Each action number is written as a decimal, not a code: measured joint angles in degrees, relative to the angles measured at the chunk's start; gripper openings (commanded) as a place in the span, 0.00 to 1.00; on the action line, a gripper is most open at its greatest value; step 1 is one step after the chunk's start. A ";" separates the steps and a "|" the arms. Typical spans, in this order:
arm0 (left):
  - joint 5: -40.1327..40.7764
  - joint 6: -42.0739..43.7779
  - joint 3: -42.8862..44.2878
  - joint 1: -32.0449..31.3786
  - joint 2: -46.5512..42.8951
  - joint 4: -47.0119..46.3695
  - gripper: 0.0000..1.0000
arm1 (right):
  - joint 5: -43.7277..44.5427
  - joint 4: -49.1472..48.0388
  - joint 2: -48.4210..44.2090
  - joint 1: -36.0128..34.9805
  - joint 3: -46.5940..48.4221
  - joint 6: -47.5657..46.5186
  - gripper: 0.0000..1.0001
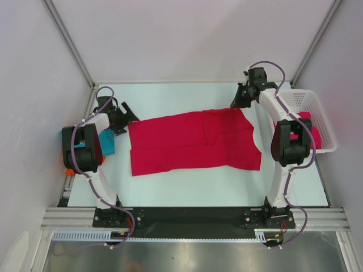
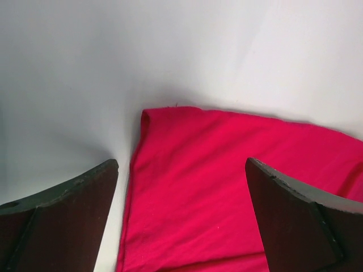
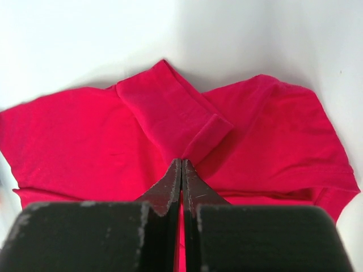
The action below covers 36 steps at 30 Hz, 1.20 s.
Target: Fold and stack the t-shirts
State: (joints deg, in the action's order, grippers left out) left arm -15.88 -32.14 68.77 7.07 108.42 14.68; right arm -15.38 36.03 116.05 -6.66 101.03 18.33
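A crimson red t-shirt (image 1: 195, 141) lies spread flat across the middle of the white table (image 1: 187, 184). My left gripper (image 1: 126, 118) is open, its jaws straddling the shirt's far-left corner (image 2: 170, 147) just above the cloth. My right gripper (image 1: 237, 103) is at the shirt's far-right corner. In the right wrist view my right gripper (image 3: 181, 162) is shut, and the folded-over sleeve (image 3: 170, 113) narrows into its tips. A teal t-shirt (image 1: 105, 141) and a bit of an orange one (image 1: 69, 170) lie at the left edge, mostly hidden under my left arm.
A white mesh basket (image 1: 312, 105) stands at the right edge with another crimson shirt (image 1: 315, 135) in it, partly behind my right arm. Grey enclosure walls rise close behind and beside the table.
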 measured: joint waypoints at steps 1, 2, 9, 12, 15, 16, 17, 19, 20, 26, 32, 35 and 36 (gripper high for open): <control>0.74 0.02 0.33 0.00 0.15 0.04 1.00 | 0.07 0.20 -0.24 0.00 -0.28 -0.07 0.00; 1.25 0.02 0.74 0.00 0.37 0.09 1.00 | 0.13 0.24 -0.52 0.00 -0.57 -0.15 0.00; 3.89 0.07 3.67 0.02 2.21 0.72 1.00 | 0.63 0.98 -1.51 0.00 -1.18 -0.48 0.00; 3.54 0.04 5.22 0.02 3.69 0.52 0.96 | 0.94 1.49 -1.64 -0.04 -1.18 -0.52 0.00; 3.17 -0.04 5.62 0.02 4.31 -0.37 0.76 | 1.09 1.97 -1.90 -0.04 -1.18 -0.68 0.00; 2.86 -0.24 5.62 0.04 4.42 -0.63 0.67 | 1.20 2.10 -2.03 -0.04 -1.18 -0.79 0.00; 2.45 -0.48 5.60 0.07 4.57 -0.87 0.53 | 1.31 2.21 -2.19 -0.04 -1.18 -0.92 0.00; 1.29 -0.79 5.14 0.09 4.96 -2.10 0.43 | 1.46 2.45 -2.38 -0.04 -1.18 -1.11 0.00; 0.61 -0.90 4.76 0.20 5.11 -2.58 0.33 | 1.49 2.51 -2.45 -0.04 -1.18 -1.14 0.00; -1.20 -1.44 4.04 0.24 5.97 -3.65 0.15 | 1.68 2.80 -2.84 -0.04 -1.46 -1.49 0.00; -1.38 -1.38 4.04 0.42 5.97 -4.13 0.11 | 2.56 2.91 -2.89 -0.04 -2.43 -1.51 0.00; -1.33 -1.33 4.04 0.46 5.97 -4.11 0.09 | 2.95 3.04 -2.89 -0.04 -2.80 -1.51 0.00; -1.36 -1.31 4.04 0.48 5.95 -4.11 0.09 | 2.95 3.02 -2.89 -0.04 -2.80 -1.53 0.00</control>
State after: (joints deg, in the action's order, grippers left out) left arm -17.23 -33.45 72.82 7.55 114.37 10.57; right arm -12.43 39.05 113.16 -6.70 98.24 16.80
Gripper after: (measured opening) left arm 0.104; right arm 0.010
